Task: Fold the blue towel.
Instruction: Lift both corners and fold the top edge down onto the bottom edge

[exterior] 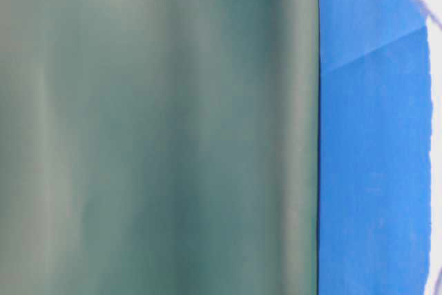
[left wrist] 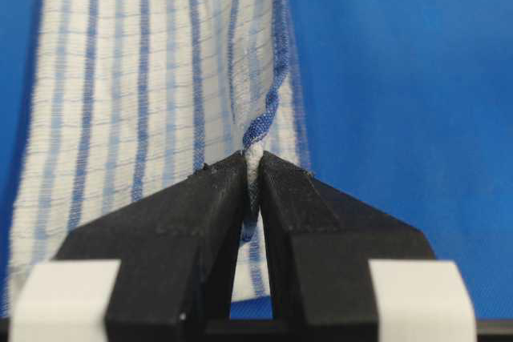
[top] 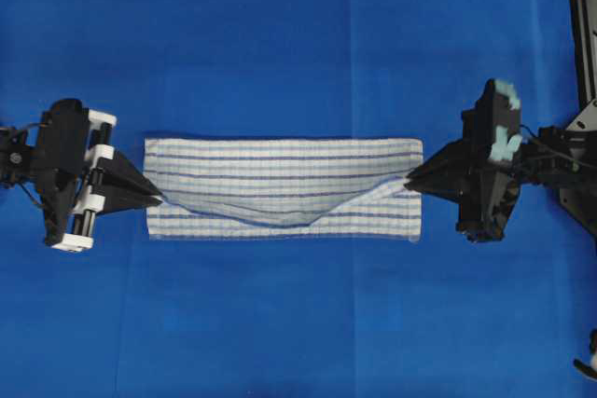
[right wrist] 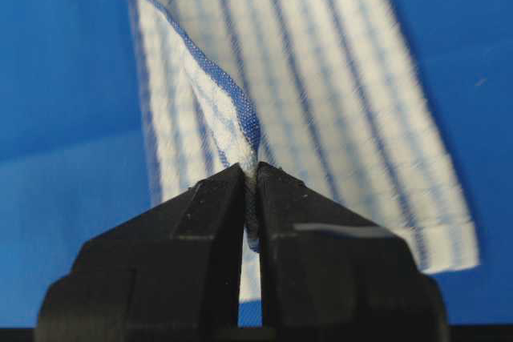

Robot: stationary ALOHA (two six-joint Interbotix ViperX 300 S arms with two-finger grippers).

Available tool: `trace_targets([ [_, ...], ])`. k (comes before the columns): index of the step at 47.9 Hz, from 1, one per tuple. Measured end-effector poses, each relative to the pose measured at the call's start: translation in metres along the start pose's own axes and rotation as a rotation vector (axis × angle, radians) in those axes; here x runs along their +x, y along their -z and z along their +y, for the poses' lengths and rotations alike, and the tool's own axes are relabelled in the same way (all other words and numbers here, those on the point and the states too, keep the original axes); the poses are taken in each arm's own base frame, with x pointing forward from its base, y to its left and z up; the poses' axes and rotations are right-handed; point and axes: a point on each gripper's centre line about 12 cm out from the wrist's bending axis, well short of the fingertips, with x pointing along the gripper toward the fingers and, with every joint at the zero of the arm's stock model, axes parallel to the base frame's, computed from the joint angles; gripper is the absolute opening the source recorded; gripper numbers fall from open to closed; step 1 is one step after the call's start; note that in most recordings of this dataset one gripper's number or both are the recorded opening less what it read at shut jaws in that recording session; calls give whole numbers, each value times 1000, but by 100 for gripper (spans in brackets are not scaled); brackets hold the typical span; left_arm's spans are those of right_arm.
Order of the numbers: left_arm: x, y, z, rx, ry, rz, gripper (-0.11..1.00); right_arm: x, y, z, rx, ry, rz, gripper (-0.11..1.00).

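Observation:
The blue towel (top: 280, 167), white with thin blue stripes, lies as a long band across the middle of the solid-blue sheet (top: 280, 44). Its top layer sags in a curve toward the near edge. My left gripper (top: 160, 199) is shut on the towel's left end, where a bunched blue-edged fold (left wrist: 258, 130) rises from between the black fingertips (left wrist: 220, 190). At the opposite end my right gripper (top: 409, 178) is shut on a pinched corner of the towel (right wrist: 240, 118). The striped cloth stretches away from both wrist cameras.
The blue sheet covers the table all around the towel. A black frame (top: 583, 25) stands at the right edge of the overhead view. A blurred grey-green surface (exterior: 159, 129) fills most of the table-level view, with blue cloth (exterior: 373, 170) beside it.

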Motion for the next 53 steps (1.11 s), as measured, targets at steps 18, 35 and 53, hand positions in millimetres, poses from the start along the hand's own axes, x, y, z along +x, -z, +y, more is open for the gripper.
trace_targets([
  [18, 8, 3, 0, 1, -2, 28, 6, 6, 10, 2, -12, 4, 52, 12],
  [35, 5, 4, 9, -45, -35, 41, 82, 6, 11, 5, -19, -2, 59, 93],
  [53, -12, -4, 35, -78, -121, 7, 74, 4, -3, -10, -6, 42, 11, 88],
])
